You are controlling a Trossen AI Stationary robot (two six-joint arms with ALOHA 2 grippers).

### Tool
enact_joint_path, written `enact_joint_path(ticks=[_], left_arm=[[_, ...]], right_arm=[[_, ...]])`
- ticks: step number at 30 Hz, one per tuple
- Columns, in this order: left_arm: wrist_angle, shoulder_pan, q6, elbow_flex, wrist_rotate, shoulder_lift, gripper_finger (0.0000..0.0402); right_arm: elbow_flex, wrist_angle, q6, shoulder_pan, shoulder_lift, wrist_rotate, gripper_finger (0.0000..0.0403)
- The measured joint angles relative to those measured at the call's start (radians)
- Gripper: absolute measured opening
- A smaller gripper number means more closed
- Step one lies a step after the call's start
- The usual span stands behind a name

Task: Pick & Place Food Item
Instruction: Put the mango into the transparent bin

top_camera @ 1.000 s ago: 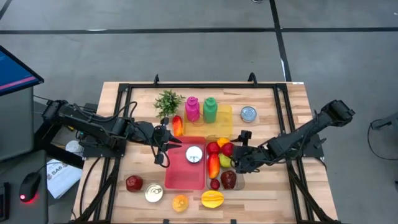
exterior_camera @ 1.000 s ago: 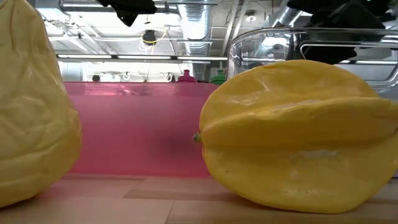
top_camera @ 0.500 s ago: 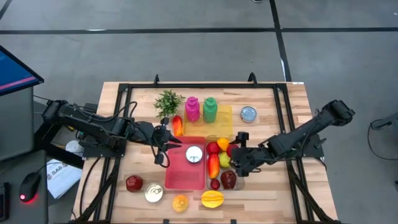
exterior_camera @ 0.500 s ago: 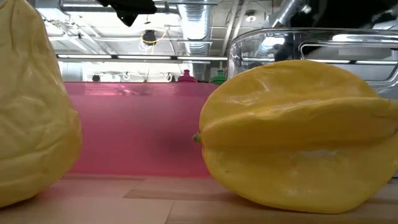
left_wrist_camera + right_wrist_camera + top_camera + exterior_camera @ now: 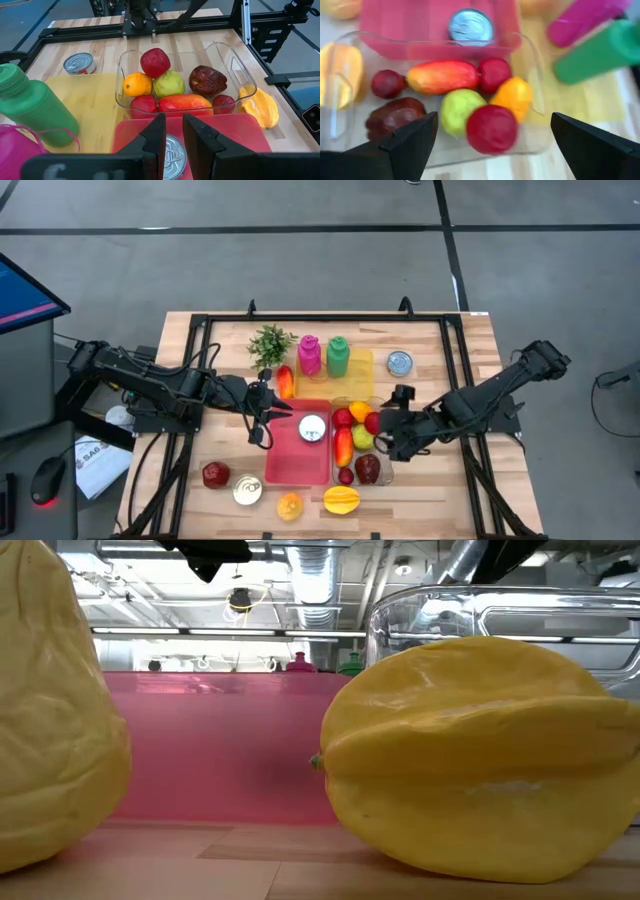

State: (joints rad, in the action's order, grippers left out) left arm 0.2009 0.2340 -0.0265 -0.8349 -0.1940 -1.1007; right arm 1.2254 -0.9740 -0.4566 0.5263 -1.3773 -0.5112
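High view. You have the right gripper [image 5: 385, 432] just beside the right rim of the clear bin [image 5: 388, 473], fingers spread wide and carrying nothing. The red fruit [image 5: 372, 422] lies in the bin's far right corner, next to that gripper and toward the table's middle from it; the right arm is much the nearer. The left gripper [image 5: 262, 416] waits beside the pink tray [image 5: 290, 465], its fingers nearly together and empty.

Low view. A yellow starfruit [image 5: 480, 775] fills the front of the wooden table [image 5: 250, 860]; behind it you see the pink tray's wall and the bin's rim, then a ceiling of ducts and lamps. No gripper is clear here.

Left wrist view. The bin holds seven fruits; a silver can [image 5: 172, 155] sits in the tray.

Right wrist view. The round red fruit has no long axis; the elongated red-orange fruit [image 5: 442, 76] lies along the tray-side wall.
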Motion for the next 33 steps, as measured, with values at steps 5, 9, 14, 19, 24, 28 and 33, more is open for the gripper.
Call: enact_joint_path(ticks=[5,9,14,19,24,28,33], left_arm=[[0.0,0.0,0.0,0.0,0.0,0.0,0.0053],[0.0,0.0,0.0,0.0,0.0,0.0,0.0053],[0.0,0.0,-0.02,0.0,0.0,0.0,0.0053],[0.0,0.0,-0.039,0.0,0.0,0.0,0.0053],[0.0,0.0,-0.041,0.0,0.0,0.0,0.0053],[0.0,0.0,-0.045,0.0,0.0,0.0,0.0053],[0.0,0.0,-0.125,0.0,0.001,0.0,0.0053]], right_arm=[[0.036,-0.096,-0.016,-0.013,0.0,-0.088,0.0366],[0.042,-0.144,-0.015,-0.048,0.0,-0.11,0.0354],[0.042,-0.193,-0.031,-0.093,0.0,-0.11,0.0339],[0.042,-0.323,-0.066,-0.127,0.0,-0.139,0.0321],[0.042,-0.371,-0.068,-0.172,0.0,-0.167,0.0312],[0.042,-0.341,-0.068,-0.211,-0.001,-0.167,0.0311],[0.042,-0.236,-0.068,-0.251,-0.006,-0.162,0.0311]])
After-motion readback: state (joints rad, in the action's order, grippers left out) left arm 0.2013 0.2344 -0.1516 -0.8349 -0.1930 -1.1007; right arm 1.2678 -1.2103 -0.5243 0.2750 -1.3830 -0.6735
